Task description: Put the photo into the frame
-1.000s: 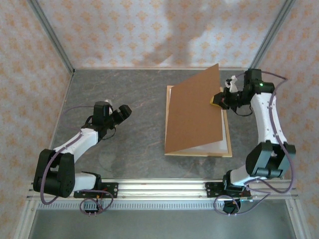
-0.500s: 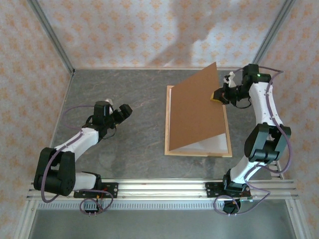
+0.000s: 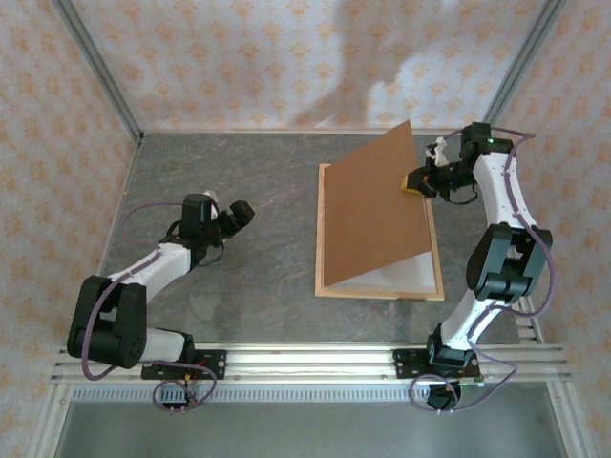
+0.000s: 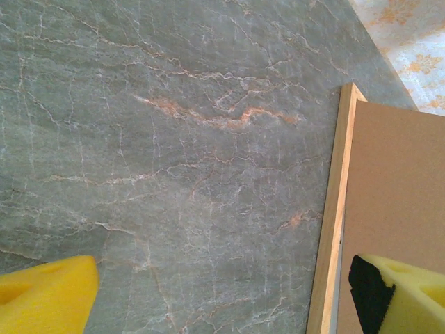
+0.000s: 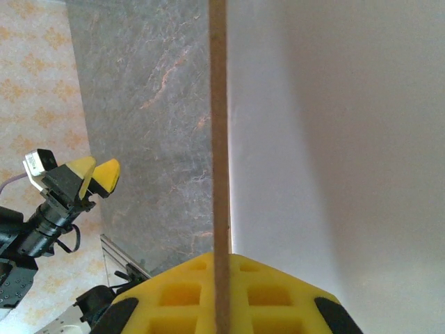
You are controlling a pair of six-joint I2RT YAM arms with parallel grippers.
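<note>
The right gripper (image 3: 417,182) pinches the right edge of the tilted brown board (image 3: 372,218), raised over the frame (image 3: 382,294), whose long axis runs near-to-far; the left gripper (image 3: 238,213), spread, sits well left.

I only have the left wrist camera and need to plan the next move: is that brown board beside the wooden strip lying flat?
Observer: No. The brown board is tilted up, its right edge raised off the frame.
Operator: What's holding it up?
Observer: The right gripper is shut on that raised edge.
Operator: Anything underneath?
Observer: A white surface lies inside the frame; I can't tell what it is.
</note>
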